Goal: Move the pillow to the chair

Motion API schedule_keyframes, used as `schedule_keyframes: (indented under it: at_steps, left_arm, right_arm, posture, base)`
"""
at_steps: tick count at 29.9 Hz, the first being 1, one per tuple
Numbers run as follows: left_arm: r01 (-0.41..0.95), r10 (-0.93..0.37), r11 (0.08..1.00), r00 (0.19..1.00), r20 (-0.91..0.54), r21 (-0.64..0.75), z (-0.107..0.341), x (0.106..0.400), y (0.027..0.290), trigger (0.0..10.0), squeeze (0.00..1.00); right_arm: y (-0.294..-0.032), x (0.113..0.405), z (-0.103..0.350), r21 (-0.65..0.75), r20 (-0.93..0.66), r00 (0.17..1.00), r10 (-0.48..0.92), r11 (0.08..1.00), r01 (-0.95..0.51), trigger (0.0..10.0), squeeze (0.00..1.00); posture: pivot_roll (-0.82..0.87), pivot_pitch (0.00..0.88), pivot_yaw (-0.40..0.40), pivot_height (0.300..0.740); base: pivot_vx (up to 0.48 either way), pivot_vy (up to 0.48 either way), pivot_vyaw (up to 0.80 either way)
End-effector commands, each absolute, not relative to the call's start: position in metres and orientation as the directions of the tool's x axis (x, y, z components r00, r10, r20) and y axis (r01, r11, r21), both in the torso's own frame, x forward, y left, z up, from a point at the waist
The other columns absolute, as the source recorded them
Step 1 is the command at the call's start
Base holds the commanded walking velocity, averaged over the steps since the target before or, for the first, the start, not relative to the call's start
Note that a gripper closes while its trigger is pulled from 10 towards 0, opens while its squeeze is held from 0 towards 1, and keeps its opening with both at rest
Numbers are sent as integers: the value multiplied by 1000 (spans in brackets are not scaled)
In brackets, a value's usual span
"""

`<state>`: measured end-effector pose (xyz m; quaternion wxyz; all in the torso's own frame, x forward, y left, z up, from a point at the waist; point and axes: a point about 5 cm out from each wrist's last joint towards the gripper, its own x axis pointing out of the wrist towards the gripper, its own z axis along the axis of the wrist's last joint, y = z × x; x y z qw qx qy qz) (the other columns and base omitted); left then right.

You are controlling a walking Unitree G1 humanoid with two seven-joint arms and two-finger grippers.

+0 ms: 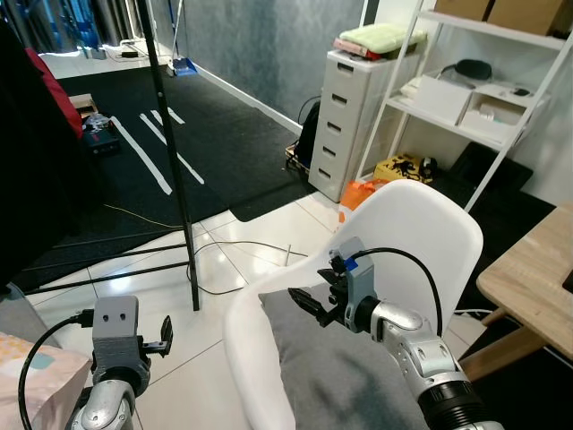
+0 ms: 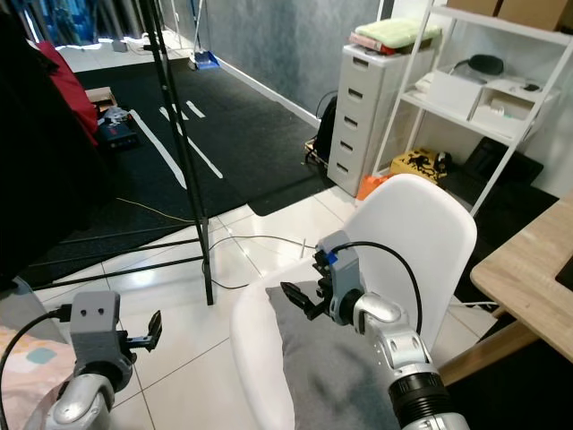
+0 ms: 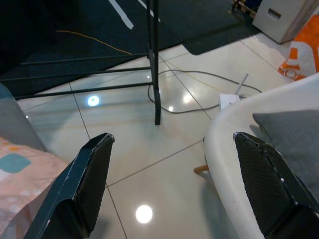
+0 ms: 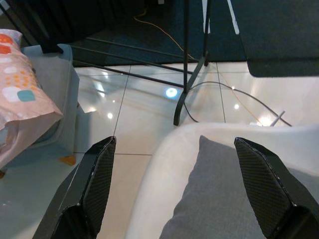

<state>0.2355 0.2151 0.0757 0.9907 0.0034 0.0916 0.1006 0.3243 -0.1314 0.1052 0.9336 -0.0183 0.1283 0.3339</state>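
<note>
Pillow: the grey pillow [image 1: 349,376] lies in the seat of the white chair [image 1: 421,224], one corner toward the front rim at about 10 o'clock of the seat.
Right end effector: the right end effector [image 2: 300,300] hovers over that corner, fingers spread, holding nothing.
Left end effector: the left end effector [image 1: 164,336] sits low at 7 o'clock of the head view, fingers spread and empty, over the tiled floor [image 3: 124,149].
Progress: judged from this, the pillow is already on the chair and the release is made.
Risk 1: the pillow's corner lies close under the open fingers; a careless pull-back could snag the fabric and drag it over the rim.
Risk 2: the seat curves down toward the front, so a nudge may let the pillow slide to the floor.
Risk 3: a cable [image 3: 199,107] trails on the tiles beside the chair, and a black stand [image 1: 175,170] rises at 10 o'clock; stepping away could catch either.
</note>
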Motion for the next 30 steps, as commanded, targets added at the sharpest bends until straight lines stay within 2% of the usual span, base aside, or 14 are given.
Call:
schedule_keyframes:
  at_steps: [1,5,8,9,10,12,13,14,15,17,18,21,26,30]
  left_arm:
    - [-206,206,978,960,-189,21,72,235,215,10000,0]
    - [-208,209,978,960,-185,26,72,236,215,10000,0]
    - [-249,260,965,946,-195,79,64,244,224,10000,0]
    - [-249,260,965,946,-195,79,64,244,224,10000,0]
    - [-265,283,958,936,-210,109,59,245,227,10000,0]
    - [-282,308,949,920,-244,139,50,244,231,10000,0]
    - [-291,325,943,905,-273,159,41,243,233,10000,0]
    - [-291,325,943,905,-273,159,41,243,233,10000,0]
    - [-295,334,941,894,-299,168,33,241,234,10000,0]
    - [-295,334,941,894,-299,168,33,241,234,10000,0]
    - [-292,333,941,883,-331,169,25,238,233,10000,0]
    - [-285,313,950,856,-412,131,4,227,227,10000,0]
    - [-294,310,950,840,-445,105,-5,221,225,10000,0]
    - [-279,283,956,816,-505,85,-24,209,218,10000,0]
  right_arm:
    - [-129,323,105,38,-248,738,627,768,-639,10000,0]
    - [-130,324,107,10,-238,753,614,777,-630,10000,0]
    - [-144,337,107,-152,-231,868,439,865,-478,10000,0]
    - [-144,337,107,-152,-231,868,439,865,-478,10000,0]
    - [-156,343,106,-185,-194,918,346,906,-381,10000,0]
    - [-166,344,97,-179,-227,923,311,918,-353,10000,0]
    - [-176,340,82,-95,-301,897,324,925,-367,10000,0]
    - [-176,340,82,-95,-301,897,324,925,-367,10000,0]
    - [-184,334,68,3,-357,865,351,927,-375,10000,0]
    - [-184,334,68,3,-357,865,351,927,-375,10000,0]
    - [-190,327,56,53,-402,843,358,928,-369,10000,0]
    - [-206,308,30,48,-496,816,296,948,-314,10000,0]
    - [-210,300,21,37,-527,803,278,952,-305,10000,0]
    - [-211,281,1,51,-582,764,279,950,-309,10000,0]
  posture:
    - [-148,25,-65,740]
    - [-150,20,-69,740]
    - [-147,6,-75,740]
    - [-147,6,-75,740]
    - [-145,0,-77,740]
    - [-141,0,-80,740]
    - [-137,0,-84,740]
    - [-137,0,-84,740]
    - [-133,0,-85,740]
    - [-133,0,-85,740]
    - [-125,0,-91,740]
    - [-117,0,-98,740]
    - [-118,0,-97,740]
    - [-120,0,-89,740]
  base:
    - [0,0,0]
    - [0,0,0]
    - [0,0,0]
    - [0,0,0]
    - [0,0,0]
    - [0,0,0]
    - [0,0,0]
    - [0,0,0]
    - [0,0,0]
    - [0,0,0]
    - [0,0,506]
    - [0,0,783]
    - [0,0,784]
    - [0,0,784]
